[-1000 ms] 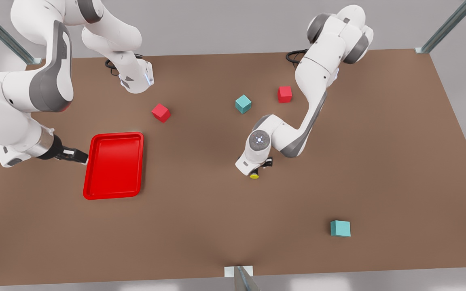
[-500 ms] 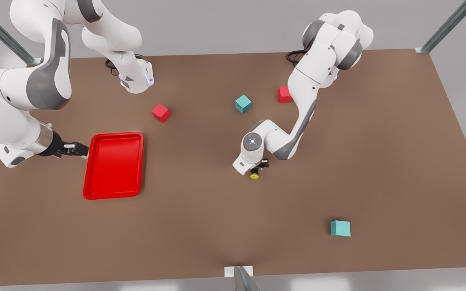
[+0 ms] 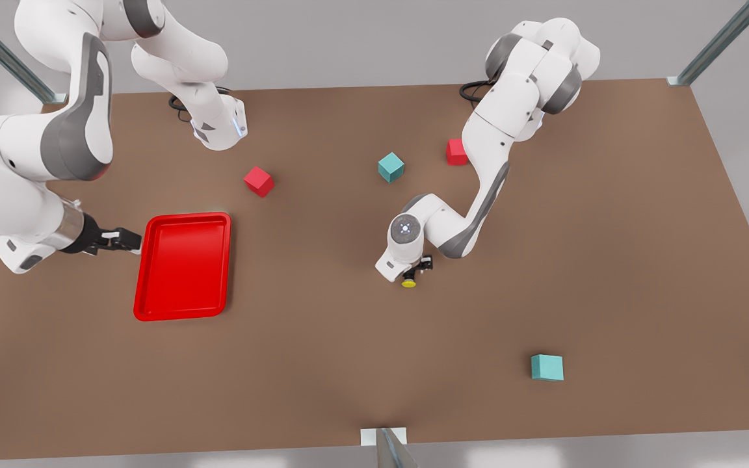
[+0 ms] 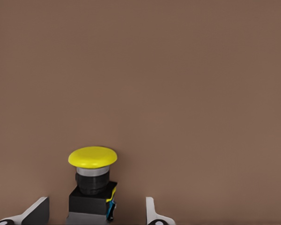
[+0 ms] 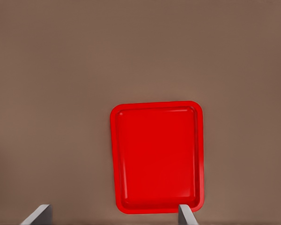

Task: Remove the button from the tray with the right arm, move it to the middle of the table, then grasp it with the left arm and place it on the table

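The button (image 3: 408,282), a yellow cap on a dark boxy base, stands upright near the middle of the table (image 3: 348,364). My left gripper (image 3: 415,273) is right over it on the arm at the front view's right. In the left wrist view the button (image 4: 92,183) sits between the fingertips (image 4: 40,213) with a gap on each side, so the left gripper (image 4: 97,214) is open. The red tray (image 3: 183,218) lies at the front view's left with nothing in it. My right gripper (image 3: 129,242) hovers open just off its outer rim, and the right wrist view shows the tray (image 5: 113,154) ahead of the right gripper (image 5: 113,216).
A red cube (image 3: 259,181) lies behind the tray. A teal cube (image 3: 391,167) and a second red cube (image 3: 455,153), partly hidden by the left arm, sit toward the back. Another teal cube (image 3: 547,367) rests near the front at the front view's right.
The left arm's wrist has shifted slightly toward the front view's left while the button stayed in place. The right gripper has edged back a little from the tray's rim.
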`<state>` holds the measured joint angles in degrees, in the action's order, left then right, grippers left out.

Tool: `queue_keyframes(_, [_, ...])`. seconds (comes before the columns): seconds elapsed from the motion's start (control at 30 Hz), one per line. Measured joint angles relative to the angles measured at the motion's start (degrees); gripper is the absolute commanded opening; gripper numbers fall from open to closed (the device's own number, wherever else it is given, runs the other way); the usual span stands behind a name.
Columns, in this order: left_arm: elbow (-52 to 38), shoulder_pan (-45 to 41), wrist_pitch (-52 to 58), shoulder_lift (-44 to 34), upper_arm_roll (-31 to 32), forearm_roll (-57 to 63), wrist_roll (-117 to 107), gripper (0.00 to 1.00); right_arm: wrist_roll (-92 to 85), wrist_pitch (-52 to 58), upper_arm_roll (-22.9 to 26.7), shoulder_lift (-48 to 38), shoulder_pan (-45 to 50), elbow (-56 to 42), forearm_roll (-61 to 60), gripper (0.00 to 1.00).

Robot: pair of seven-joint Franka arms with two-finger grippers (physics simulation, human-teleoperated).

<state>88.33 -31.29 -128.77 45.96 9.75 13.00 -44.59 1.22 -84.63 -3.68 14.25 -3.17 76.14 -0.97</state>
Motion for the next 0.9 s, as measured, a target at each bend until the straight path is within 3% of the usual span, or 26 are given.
queue_keyframes(0.5, [-0.2, 0.6, 1.2, -0.1, 0.1, -0.5, -0.7, 1.0, -1.7, 0.0, 0.0, 0.6, -0.2, 0.1, 0.0, 1.0])
queue_keyframes(0.53, [-0.3, 0.6, 1.1, 0.0, 0.1, -0.5, -0.7, 0.93, -1.8, 0.0, 0.0, 0.6, -0.2, 0.1, 0.0, 1.0])
queue_keyframes(0.57, [-0.3, 0.6, 1.1, 0.0, 0.1, -0.5, -0.7, 0.77, -1.8, 0.0, -0.1, 0.5, -0.2, 0.1, 0.0, 1.0])
queue_keyframes(0.6, [-0.3, 0.6, 1.2, 0.0, 0.1, -0.5, -0.8, 0.68, -1.9, 0.0, -0.1, 0.5, -0.2, 0.1, 0.0, 1.0])
queue_keyframes(0.73, [-0.3, 0.8, 1.2, 0.1, 0.2, -0.6, -0.8, 0.64, -2.1, 0.0, -0.7, 0.5, 0.2, 0.3, -0.1, 1.0])
queue_keyframes(0.8, [-0.3, 0.8, 1.2, 0.0, 0.2, -0.6, -0.9, 0.49, -2.2, 0.1, -0.8, 0.5, 0.2, 0.4, -0.1, 1.0])
queue_keyframes(0.9, [-0.5, 1.7, 1.4, -0.2, 0.3, -0.5, -1.1, 0.44, -2.3, 0.1, -0.8, 0.6, 0.0, 0.5, -0.1, 1.0])
